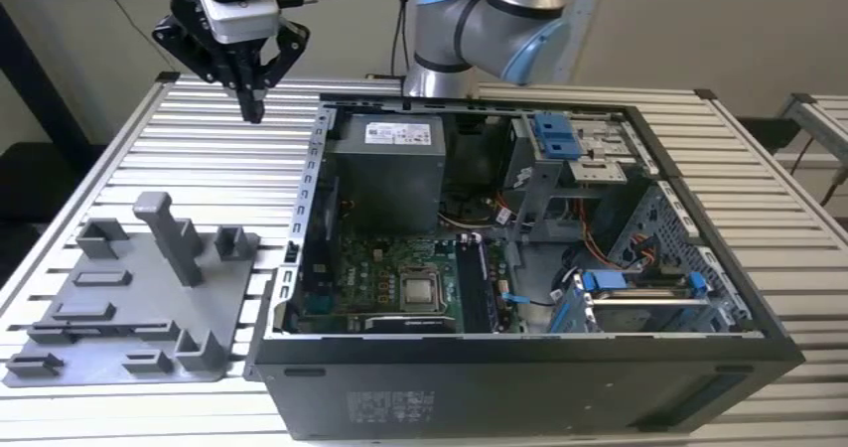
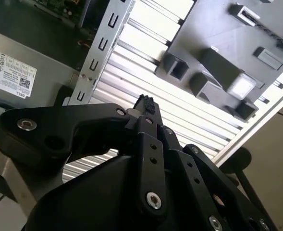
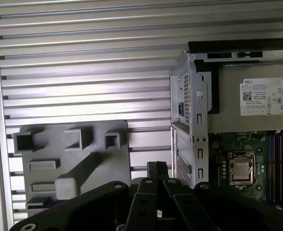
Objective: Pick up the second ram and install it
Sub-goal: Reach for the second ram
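Observation:
My gripper hangs high over the slatted table, at the exterior view's far left, behind the grey tray and beside the open computer case. Its fingers are shut, tips pressed together, and I see nothing between them in both wrist views. The second ram stands between two holders on the grey tray. The memory slots run as dark strips beside the silver CPU on the green motherboard; in the first wrist view the memory slots appear as blue and purple strips.
The grey tray carries a tall upright post and several low blocks. Inside the case sit a grey power supply, blue drive brackets and loose cables. The robot arm's base stands behind the case.

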`<action>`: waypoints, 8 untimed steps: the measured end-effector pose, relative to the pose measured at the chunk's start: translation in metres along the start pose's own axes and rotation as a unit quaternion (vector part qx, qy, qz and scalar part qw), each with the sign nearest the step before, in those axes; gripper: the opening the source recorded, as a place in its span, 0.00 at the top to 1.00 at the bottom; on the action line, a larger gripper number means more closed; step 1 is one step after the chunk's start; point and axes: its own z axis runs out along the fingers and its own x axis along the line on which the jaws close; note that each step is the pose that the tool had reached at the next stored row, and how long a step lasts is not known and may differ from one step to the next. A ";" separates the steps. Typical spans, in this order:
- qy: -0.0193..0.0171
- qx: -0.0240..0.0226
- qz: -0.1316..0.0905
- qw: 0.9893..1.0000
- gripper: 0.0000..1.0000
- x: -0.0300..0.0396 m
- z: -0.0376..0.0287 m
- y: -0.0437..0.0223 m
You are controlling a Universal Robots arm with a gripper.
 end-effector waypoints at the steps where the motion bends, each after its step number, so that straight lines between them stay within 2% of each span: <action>1: 0.000 0.000 0.000 1.000 0.89 0.0020 0.0001 -0.0002; 8: 0.002 0.000 0.000 1.000 0.89 0.0158 0.0005 -0.0012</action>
